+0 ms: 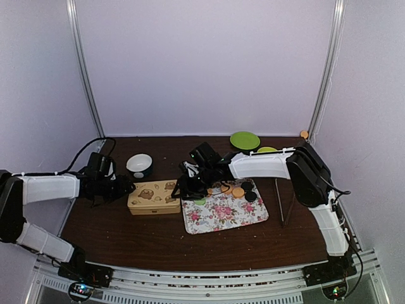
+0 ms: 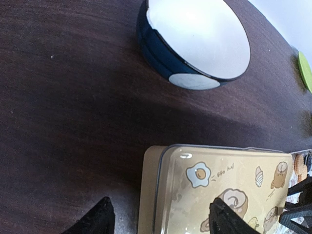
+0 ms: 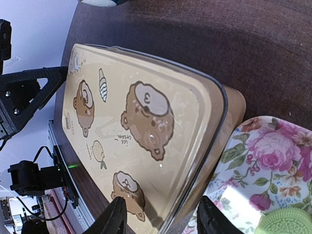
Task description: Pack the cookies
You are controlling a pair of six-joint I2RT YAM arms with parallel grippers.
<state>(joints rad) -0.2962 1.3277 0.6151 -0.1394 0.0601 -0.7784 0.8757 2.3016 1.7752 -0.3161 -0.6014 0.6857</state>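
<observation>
Small flat cookies (image 1: 238,192), orange, black and green, on a floral tray (image 1: 234,218)

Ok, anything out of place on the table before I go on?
One orange cookie sits alone in the far right corner of the table by the frame post, well away from the other cookies on the flowered tray. It looks like a stray. Nothing else seems spilled or broken.
</observation>
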